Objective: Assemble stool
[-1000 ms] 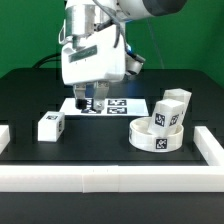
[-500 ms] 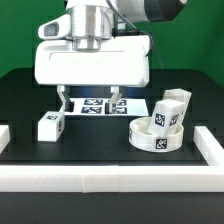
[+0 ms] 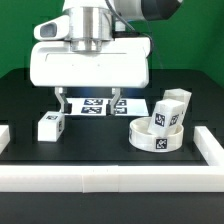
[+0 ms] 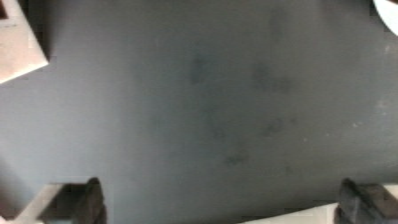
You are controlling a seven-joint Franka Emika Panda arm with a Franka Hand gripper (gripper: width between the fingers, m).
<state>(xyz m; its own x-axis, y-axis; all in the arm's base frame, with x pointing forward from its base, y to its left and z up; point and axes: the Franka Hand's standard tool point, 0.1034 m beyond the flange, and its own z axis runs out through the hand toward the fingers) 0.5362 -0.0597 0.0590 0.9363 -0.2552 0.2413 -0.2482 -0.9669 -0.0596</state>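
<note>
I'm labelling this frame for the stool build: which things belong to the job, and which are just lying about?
Part of the job:
seat
loose leg on the table
leg at the seat
end effector, open and holding nothing

Just lying about:
marker board
border rails

The gripper [image 3: 88, 107] partly hides the marker board [image 3: 134, 105]; the seat [image 3: 157, 139] partly hides a leg [image 3: 175, 106].
</note>
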